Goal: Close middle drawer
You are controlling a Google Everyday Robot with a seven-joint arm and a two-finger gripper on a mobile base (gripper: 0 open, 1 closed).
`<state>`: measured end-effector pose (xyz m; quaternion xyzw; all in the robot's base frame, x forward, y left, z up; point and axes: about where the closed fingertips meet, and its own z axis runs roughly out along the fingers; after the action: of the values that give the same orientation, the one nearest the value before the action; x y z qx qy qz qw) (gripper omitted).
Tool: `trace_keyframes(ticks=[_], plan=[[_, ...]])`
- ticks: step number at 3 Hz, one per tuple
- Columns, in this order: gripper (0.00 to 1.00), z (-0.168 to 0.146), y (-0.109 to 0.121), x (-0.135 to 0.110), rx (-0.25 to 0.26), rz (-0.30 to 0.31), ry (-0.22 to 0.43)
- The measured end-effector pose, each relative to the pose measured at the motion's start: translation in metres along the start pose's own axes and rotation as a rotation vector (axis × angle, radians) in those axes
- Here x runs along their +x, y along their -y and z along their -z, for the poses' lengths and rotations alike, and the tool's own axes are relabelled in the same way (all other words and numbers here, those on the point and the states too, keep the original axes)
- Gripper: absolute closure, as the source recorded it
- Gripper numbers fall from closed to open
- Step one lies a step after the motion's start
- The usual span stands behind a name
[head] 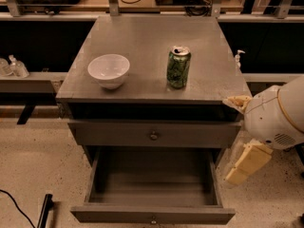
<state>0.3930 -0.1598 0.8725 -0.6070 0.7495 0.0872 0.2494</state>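
**Grey middle drawer (152, 189) open, gripper (247, 164) off to its right**

Your middle drawer stands pulled far out below the upper drawer front (153, 134). Your gripper hangs right of the cabinet (142, 46), near the open drawer's right wall; it is fully open.

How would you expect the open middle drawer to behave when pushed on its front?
The middle drawer looks empty, so it should probably slide in lightly. Its box seems rigid. Pushed off-centre from the gripper at its right, it might skew.
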Motion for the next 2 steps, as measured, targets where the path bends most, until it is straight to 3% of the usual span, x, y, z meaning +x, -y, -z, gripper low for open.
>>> trace_keyframes(ticks=[1, 2], plan=[[0.00, 0.004, -0.002, -0.005, 0.008, 0.024, -0.030], [0.00, -0.035, -0.006, 0.013, -0.014, 0.032, 0.013]])
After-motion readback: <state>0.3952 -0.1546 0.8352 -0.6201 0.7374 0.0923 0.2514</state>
